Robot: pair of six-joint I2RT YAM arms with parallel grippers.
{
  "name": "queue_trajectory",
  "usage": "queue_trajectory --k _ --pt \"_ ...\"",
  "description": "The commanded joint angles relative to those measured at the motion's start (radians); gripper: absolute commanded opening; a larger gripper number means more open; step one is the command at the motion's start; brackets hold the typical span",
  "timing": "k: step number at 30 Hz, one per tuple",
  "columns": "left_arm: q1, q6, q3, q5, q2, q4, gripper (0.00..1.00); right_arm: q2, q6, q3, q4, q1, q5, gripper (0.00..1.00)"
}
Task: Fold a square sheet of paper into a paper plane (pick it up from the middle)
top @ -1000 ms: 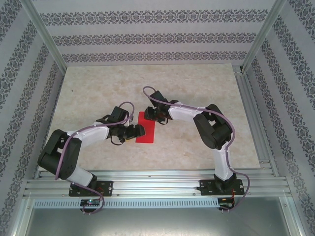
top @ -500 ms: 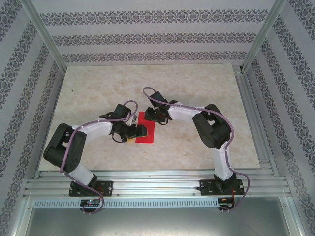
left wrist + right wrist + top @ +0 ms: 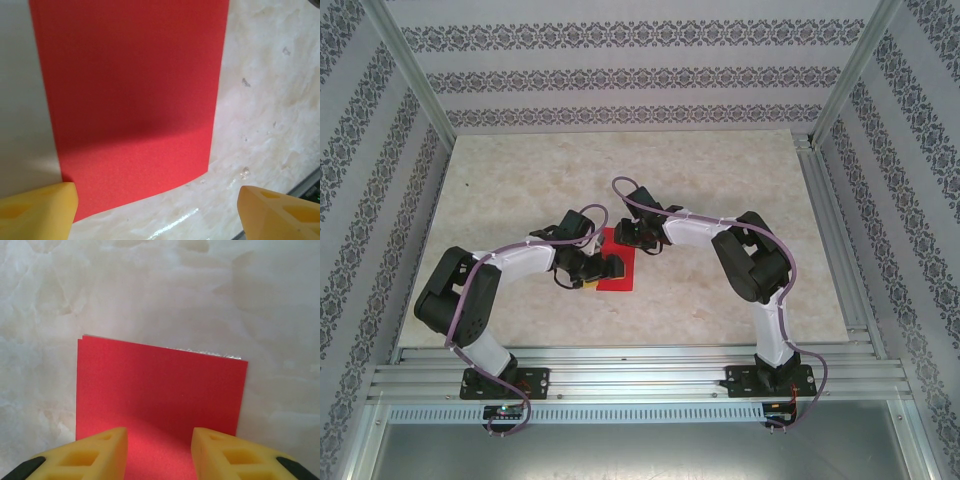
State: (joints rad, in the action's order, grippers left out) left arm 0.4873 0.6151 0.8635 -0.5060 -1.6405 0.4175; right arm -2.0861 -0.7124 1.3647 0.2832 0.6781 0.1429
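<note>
- Overhead, two arms are counted: the left arm [image 3: 525,258] and the right arm [image 3: 695,228], each cased in white and black with a lilac cable run along it.
- One square sheet of paper [image 3: 626,275] is seen, bright red and lying flat near the middle of the table [image 3: 720,180], between the two wrists. It is presented as a narrow rectangle rather than a square. The left jaws are placed over its left edge and the right jaws at its far end. The table is a pale, marbled, slightly glossy slab.
- At the left wrist, one red sheet [image 3: 135,90] is shown, matte and finely grained, with a soft shadow band across it and a crisp near corner. Two yellow, blocky fingertips [image 3: 37,210] are counted, one over the sheet's near left corner and the other over bare table [image 3: 270,100]. The left jaws are spread wide, with nothing gripped.
- At the right wrist, the same sheet [image 3: 160,385] is seen with straight edges. A thin second edge appears to be offset along its far side. Two yellow, hollow-celled fingertips [image 3: 80,457] are counted above its near part. The right jaws are parted moderately, red paper is seen flat in the gap, and nothing is gripped. Mottled marble [image 3: 150,285] surrounds the sheet.
</note>
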Motion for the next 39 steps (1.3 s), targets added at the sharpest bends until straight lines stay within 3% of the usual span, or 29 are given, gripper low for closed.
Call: queue_trajectory --k 1,4,15,24,39 --pt "0.010 0.011 0.034 0.096 0.014 0.048 0.84 -0.021 -0.010 -0.036 0.031 -0.003 0.013 0.40" --pt "0.010 0.006 0.040 0.146 0.034 0.083 0.84 -0.027 -0.011 -0.039 0.033 -0.005 0.012 0.39" --pt "0.067 -0.006 0.091 0.110 -0.033 0.111 0.84 -0.038 -0.019 -0.051 0.021 -0.008 0.014 0.38" --pt "0.071 -0.002 0.100 0.200 -0.007 0.160 0.87 -0.043 -0.019 -0.056 0.020 -0.014 0.017 0.38" --pt "0.096 -0.001 0.091 0.068 -0.020 0.087 0.86 -0.042 -0.028 -0.068 0.011 -0.018 0.021 0.37"
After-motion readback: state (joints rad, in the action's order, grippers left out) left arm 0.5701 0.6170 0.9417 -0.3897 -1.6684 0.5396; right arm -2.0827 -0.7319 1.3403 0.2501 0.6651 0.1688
